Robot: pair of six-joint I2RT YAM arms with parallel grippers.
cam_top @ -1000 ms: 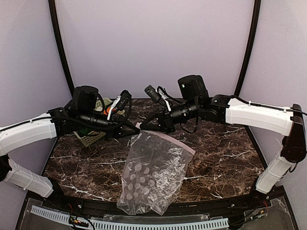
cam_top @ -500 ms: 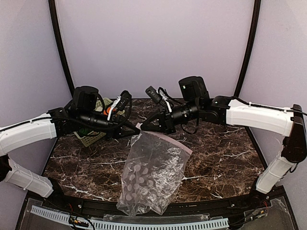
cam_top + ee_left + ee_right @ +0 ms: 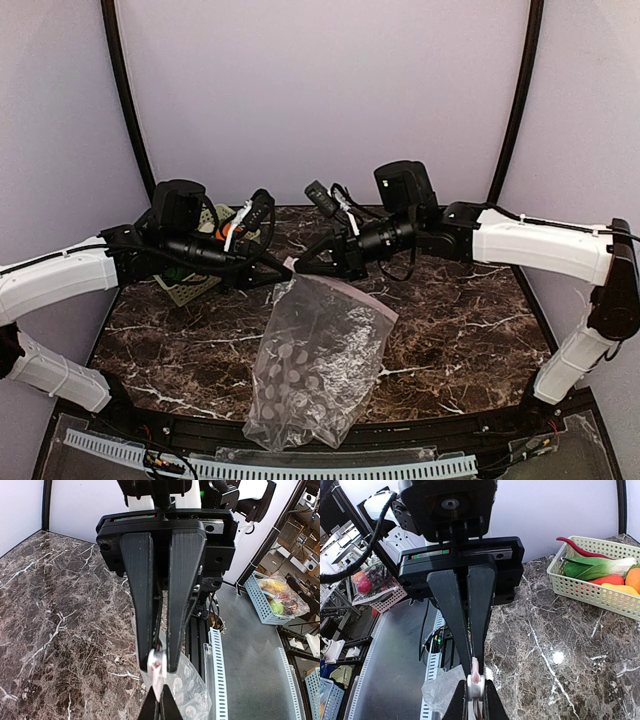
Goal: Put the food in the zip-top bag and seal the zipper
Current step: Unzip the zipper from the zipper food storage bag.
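Change over the last second is small: the right gripper [image 3: 300,268] has crept a touch downward, and the far corner of the zipper [image 3: 345,290] has drawn in slightly toward the two tools. The left gripper [image 3: 278,270] has not budged.

Both pairs of fingers are pressed together on the same end of that strip, meeting almost tip to tip. Each wrist view shows a thin pale-pink edge clamped between its own fingers.

The zip-top bag [image 3: 310,360] hangs from the tips and drapes down in front of them onto the table [image 3: 470,330]. Its mouth is not spread, and I see no food in it. I judge I am only working the mouth open, so loading and sealing are all ahead.

My count is two grippers, one bag and one basket [image 3: 580,587]. The basket sits just behind the left gripper's wrist.

The food [image 3: 600,572] lies in the basket, and I make out five pieces:
- one red chili [image 3: 572,543]
- one bok choy [image 3: 612,566]
- one reddish-orange piece [image 3: 606,580]
- one yellow-orange piece [image 3: 620,587]
- one orange round fruit [image 3: 634,578]

More pieces may be hidden past the frame edge.
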